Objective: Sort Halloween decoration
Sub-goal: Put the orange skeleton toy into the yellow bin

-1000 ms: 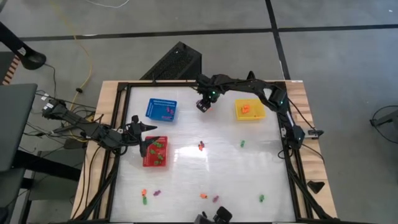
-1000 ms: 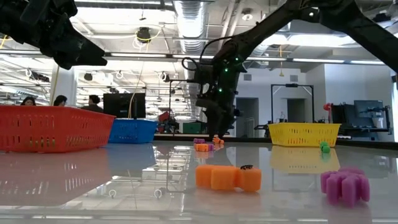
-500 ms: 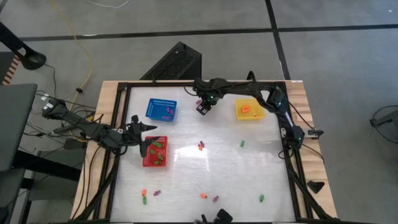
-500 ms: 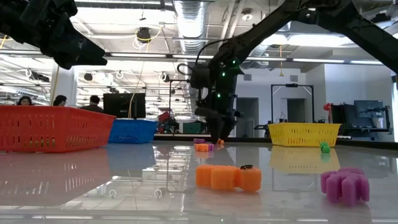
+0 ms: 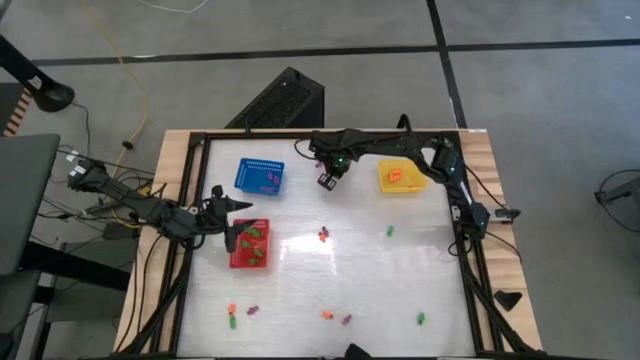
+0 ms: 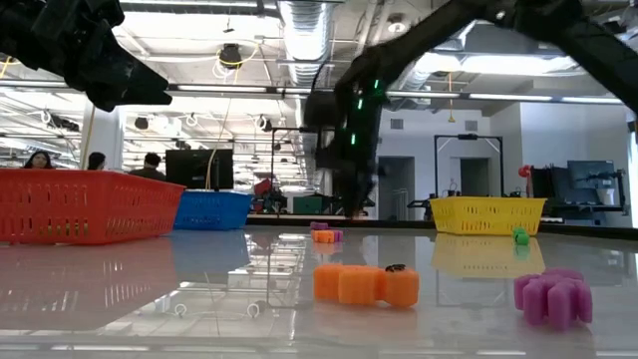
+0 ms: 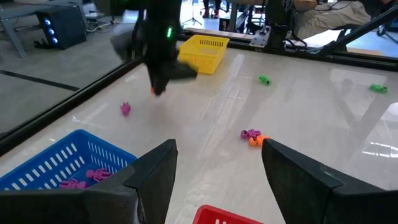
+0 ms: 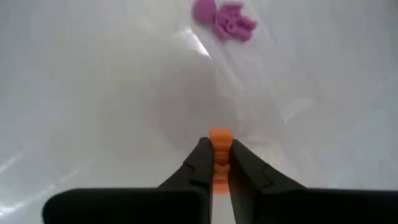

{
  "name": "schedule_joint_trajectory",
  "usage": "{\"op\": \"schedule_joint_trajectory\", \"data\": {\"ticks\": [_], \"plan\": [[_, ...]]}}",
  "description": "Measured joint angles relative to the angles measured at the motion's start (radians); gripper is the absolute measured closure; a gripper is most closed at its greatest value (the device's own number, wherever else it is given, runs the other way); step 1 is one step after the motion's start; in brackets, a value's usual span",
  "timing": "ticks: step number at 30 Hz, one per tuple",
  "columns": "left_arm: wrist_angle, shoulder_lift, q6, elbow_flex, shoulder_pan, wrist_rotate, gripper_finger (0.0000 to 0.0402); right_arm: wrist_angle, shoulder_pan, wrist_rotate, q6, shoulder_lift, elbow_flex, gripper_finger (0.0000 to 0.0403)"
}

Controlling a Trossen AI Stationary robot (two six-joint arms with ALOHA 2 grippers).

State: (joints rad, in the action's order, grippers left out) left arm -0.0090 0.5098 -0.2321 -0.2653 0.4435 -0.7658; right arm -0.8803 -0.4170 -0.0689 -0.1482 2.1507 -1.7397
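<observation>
Right hand [image 8: 217, 163] pinching a small orange trinket [image 8: 218, 139] between its fingertips above the table [image 8: 93, 93], purple trinket [image 8: 224, 20] lying ahead, left hand [image 7: 214, 180] open over red basket [image 5: 250, 245]

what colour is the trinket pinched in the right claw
Orange. The right claw is shut on the orange trinket; the right wrist view shows it best.

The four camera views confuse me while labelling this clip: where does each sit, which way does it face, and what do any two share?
High: overhead, straight down; both arms, blue basket.
Low: table height, level across; right arm, yellow basket.
Left wrist: past the open left gripper above the red basket.
Right wrist: down at the table; right gripper pinching an orange trinket.
Shared: high and left wrist show the blue basket.
</observation>
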Motion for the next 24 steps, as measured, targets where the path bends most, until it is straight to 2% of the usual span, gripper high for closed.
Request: {"op": "schedule_joint_trajectory", "data": {"ticks": [3, 7, 11, 13, 18, 24], "plan": [[0.0, 0.0, -0.006, 0.0, 0.0, 0.005, 0.0175, -0.078, -0.001, 0.011, 0.015, -0.096, -0.006, 0.0351], [0.003, 0.0, -0.016, 0.0, 0.0, 0.036, 0.0175, -0.267, -0.002, -0.009, 0.047, -0.21, 0.003, 0.0351], [0.003, 0.0, -0.015, 0.0, 0.0, 0.053, 0.0175, -0.315, -0.029, -0.058, 0.023, -0.383, 0.111, 0.0347], [0.003, 0.0, -0.014, 0.0, 0.0, 0.053, 0.0175, -0.294, -0.059, -0.064, -0.015, -0.475, 0.217, 0.0346], [0.0, 0.0, -0.013, 0.0, 0.0, 0.053, 0.0175, -0.114, -0.125, -0.066, -0.117, -0.672, 0.507, 0.0345], [0.002, 0.0, -0.017, 0.0, 0.0, 0.053, 0.0175, 0.032, -0.173, -0.07, -0.142, -0.763, 0.716, 0.0318]]}}
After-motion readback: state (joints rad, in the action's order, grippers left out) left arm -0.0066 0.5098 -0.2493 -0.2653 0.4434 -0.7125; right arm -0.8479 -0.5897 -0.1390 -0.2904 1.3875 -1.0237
